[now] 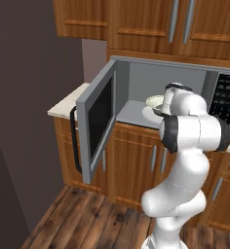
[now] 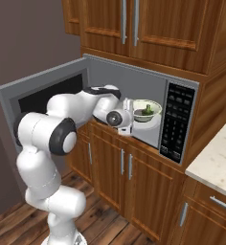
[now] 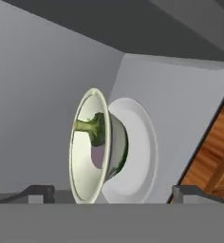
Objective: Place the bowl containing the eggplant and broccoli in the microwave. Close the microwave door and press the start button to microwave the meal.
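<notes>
The pale greenish-white bowl stands on the round white turntable inside the microwave. In the rolled hand view the bowl appears on edge, holding the green broccoli and a purple patch of eggplant. My gripper is at the front of the cavity, just short of the bowl. Its fingertips stand wide apart and open, holding nothing. The microwave door is swung fully open to the left. In the left base view my arm covers part of the bowl.
The black keypad panel is on the microwave's right side. The door's black bar handle sticks out at the left. Wooden cabinets hang above and stand below. A pale counter lies to the right.
</notes>
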Tool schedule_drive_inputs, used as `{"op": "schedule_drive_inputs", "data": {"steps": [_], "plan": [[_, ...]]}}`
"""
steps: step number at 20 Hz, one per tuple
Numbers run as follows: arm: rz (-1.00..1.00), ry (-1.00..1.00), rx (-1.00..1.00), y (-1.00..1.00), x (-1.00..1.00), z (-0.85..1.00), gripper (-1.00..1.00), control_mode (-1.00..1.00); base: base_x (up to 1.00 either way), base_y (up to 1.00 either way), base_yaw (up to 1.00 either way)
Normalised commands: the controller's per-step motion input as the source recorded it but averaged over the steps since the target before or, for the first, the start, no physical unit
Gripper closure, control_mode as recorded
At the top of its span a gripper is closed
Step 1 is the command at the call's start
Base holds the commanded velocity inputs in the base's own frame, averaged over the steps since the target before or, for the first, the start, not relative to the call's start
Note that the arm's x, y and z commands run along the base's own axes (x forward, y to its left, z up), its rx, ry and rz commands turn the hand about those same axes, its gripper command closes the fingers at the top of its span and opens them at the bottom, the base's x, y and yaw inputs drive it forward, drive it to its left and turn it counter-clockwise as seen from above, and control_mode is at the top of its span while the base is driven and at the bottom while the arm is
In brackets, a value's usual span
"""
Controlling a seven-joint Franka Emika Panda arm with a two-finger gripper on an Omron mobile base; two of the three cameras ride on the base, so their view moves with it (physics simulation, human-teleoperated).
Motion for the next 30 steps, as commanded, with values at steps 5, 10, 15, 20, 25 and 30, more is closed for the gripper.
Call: {"op": "schedule_drive_inputs", "data": {"steps": [5, 10, 15, 20, 25, 30], "plan": [[0.08, 0.0, -0.16, 0.14, -0.96, 0.43, -1.0, -1.0, 0.0, 0.0, 0.0], [0.11, 0.01, -0.13, 0.03, -0.87, 0.88, -1.0, -1.0, 0.0, 0.0, 0.0], [0.17, 0.15, -0.09, 0.01, -0.71, 1.0, -1.0, -1.0, 0.0, 0.0, 0.0], [0.19, 0.17, -0.11, 0.01, -0.73, 1.0, -1.0, -1.0, 0.0, 0.0, 0.0], [0.16, 0.12, -0.19, 0.0, -0.68, 1.0, -1.0, -1.0, 0.0, 0.0, 0.0], [0.11, 0.14, -0.12, -0.19, -0.4, 1.0, -1.0, -1.0, 0.0, 0.0, 0.0]]}}
